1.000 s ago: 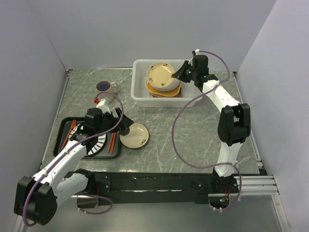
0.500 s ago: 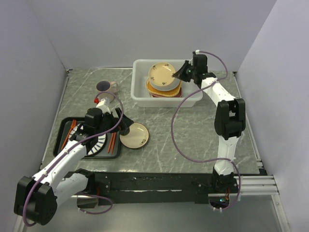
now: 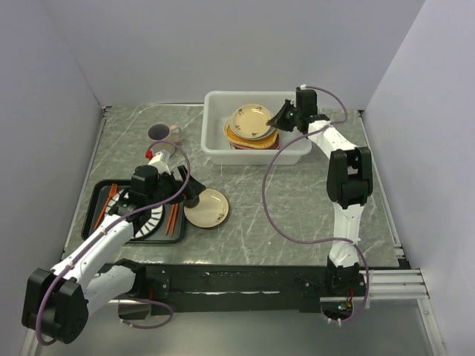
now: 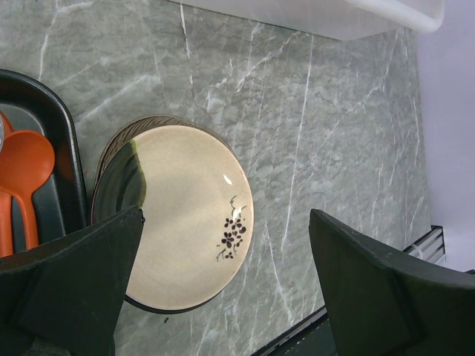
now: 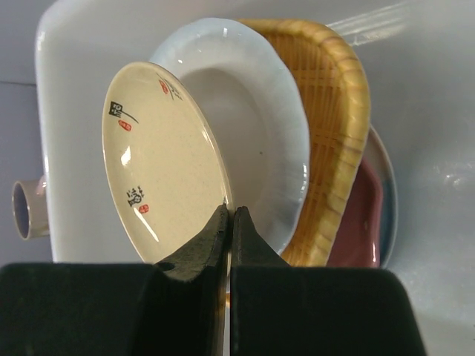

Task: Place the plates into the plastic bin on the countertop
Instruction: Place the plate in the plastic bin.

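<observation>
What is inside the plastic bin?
The plastic bin holds a tilted cream plate, then a white plate, an orange squarish plate and a pink-and-blue plate, stacked. Anything beneath is covered.

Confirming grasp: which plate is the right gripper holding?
The cream plate with red and black marks, pinched at its rim; the others in the bin lie stacked.

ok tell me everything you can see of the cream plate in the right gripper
The cream plate is round, glossy, seemingly ceramic, with small dark and red markings on its face. The right gripper is shut on its rim, holding it tilted inside the plastic bin, over the white plate lying topmost there. Whether it touches that plate cannot be told.
</observation>
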Motion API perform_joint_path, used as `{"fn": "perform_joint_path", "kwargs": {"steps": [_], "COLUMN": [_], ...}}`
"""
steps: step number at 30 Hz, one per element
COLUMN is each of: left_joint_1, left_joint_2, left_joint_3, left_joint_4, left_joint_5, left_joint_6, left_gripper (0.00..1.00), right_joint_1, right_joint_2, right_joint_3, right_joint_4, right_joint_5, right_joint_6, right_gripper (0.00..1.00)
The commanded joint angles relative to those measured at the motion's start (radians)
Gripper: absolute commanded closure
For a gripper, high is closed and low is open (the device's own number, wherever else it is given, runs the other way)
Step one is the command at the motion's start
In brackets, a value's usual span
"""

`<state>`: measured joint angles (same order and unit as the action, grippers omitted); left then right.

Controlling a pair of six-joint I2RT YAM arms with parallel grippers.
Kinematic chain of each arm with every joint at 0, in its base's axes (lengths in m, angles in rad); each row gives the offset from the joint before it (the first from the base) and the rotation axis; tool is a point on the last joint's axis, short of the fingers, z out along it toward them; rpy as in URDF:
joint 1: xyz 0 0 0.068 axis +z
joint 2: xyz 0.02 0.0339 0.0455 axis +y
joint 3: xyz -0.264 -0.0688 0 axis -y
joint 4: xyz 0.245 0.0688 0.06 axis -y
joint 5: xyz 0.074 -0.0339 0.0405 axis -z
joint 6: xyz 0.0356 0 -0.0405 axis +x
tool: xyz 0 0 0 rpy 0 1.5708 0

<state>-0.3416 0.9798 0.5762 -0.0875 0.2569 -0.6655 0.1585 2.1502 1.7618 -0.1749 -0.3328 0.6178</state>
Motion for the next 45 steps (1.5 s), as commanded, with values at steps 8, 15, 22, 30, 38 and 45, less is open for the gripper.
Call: {"fn": "perform_joint_path", "kwargs": {"steps": [8,15,22,30,38,45], "left_joint_1": [0.004,0.004,0.004,0.004,0.004,0.004], "left_joint_2": [-0.001,-0.01,-0.012,-0.01,-0.01,-0.018], "left_joint_3": [0.002,0.002,0.002,0.002,0.002,0.002], "left_joint_4": [0.025,0.022,0.023,0.023,0.025,0.019], "left_joint_5": [0.01,0.01,0.01,0.013,0.008,0.007], "left_joint_6": [0.018,0.017,0.015,0.015,0.015,0.012], "left_gripper": [0.01,0.01,0.01,0.01,0.01,0.01], "right_joint_1": [-0.013,-0.013,-0.013,-0.011,0.019,0.075], "right_joint_2": [-0.007,-0.095,-0.202,-0.233,-0.306,-0.438], "right_joint_3": [0.047,-0.045,-0.147,-0.151,-0.217,-0.438], "right_joint_4": [0.046,0.095,0.172,0.163,0.133,0.207], "right_joint_5": [0.017,0.064,0.103,0.075,0.015,-0.009], "right_joint_6": [0.008,-0.001,-0.004,-0.01,-0.036,-0.026], "right_gripper": [0.66,0.23,0.07,0.06,0.05,0.04]}}
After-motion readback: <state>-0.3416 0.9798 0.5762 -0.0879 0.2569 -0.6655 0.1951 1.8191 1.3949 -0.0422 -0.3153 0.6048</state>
